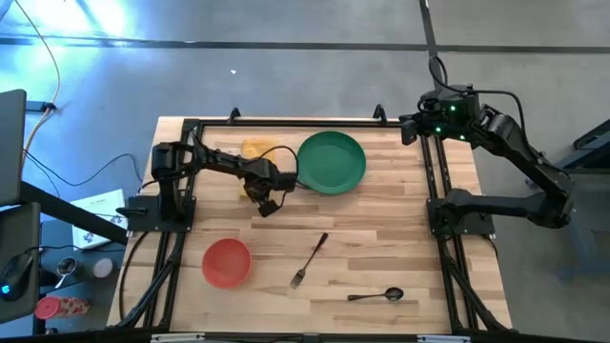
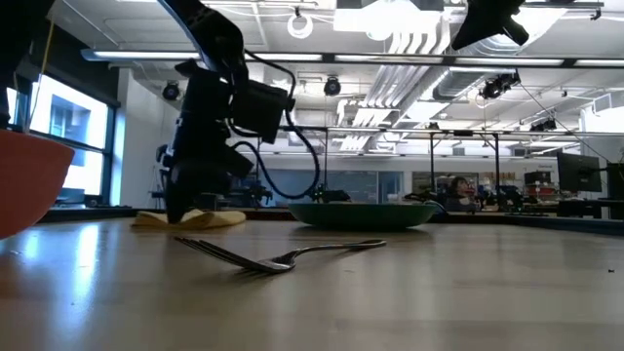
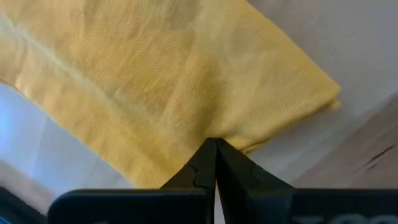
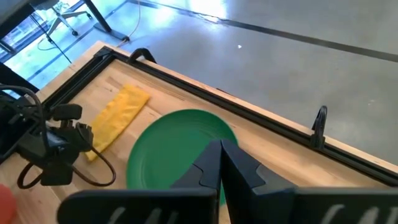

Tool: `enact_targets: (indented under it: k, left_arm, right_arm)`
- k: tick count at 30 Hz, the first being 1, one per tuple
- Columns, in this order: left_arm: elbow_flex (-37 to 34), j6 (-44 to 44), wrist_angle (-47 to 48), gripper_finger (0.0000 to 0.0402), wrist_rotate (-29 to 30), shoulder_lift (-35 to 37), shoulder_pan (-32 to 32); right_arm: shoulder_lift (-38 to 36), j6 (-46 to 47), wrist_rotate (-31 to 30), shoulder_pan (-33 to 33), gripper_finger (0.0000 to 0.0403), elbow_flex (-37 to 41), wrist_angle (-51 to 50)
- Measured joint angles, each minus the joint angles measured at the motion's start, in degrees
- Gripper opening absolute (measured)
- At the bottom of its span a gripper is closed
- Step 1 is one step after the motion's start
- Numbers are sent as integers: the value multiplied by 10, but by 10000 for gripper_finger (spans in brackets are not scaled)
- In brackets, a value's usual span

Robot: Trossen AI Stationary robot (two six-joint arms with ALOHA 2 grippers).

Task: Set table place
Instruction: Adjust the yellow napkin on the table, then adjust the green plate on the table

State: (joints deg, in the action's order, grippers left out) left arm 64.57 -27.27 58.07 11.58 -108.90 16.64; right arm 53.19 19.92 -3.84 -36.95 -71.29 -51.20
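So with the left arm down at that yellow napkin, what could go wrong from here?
The left gripper is shut at the edge of the yellow napkin; if it has caught only the top layer, the cloth may unfold or drag when lifted. The napkin lies close beside the green plate, so a sweep that way could nudge the plate. The right gripper, also shut, hangs above the plate's side of the table, so the arms could crowd each other.
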Motion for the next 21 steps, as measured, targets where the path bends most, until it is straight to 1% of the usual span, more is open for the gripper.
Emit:
enact_targets:
  k: [4,7,8,10,12,13,16,19,21]
  left_arm:
    - [2,-18,-26,0,-2,26,1]
    - [2,-37,-40,0,-2,78,1]
    - [2,-45,-52,0,-2,99,1]
    - [2,-61,-68,0,2,143,2]
    - [3,-81,-85,0,18,190,2]
    - [3,-90,-88,0,27,214,3]
    - [3,-114,-84,0,57,277,3]
    - [3,-131,-69,0,80,328,3]
    - [3,-137,-59,0,96,356,2]
  right_arm:
    - [0,-5,0,0,0,0,0]
    - [4,-5,-2,0,0,0,-12]
    - [9,-5,-10,0,0,-1,-26]
    - [28,1,-51,11,0,6,-61]
    - [46,20,-85,24,0,41,-76]
    - [57,26,-86,26,0,66,-76]
    - [90,52,-60,26,0,162,-26]
    - [136,69,-38,23,0,254,83]
    - [172,72,-24,17,0,292,160]
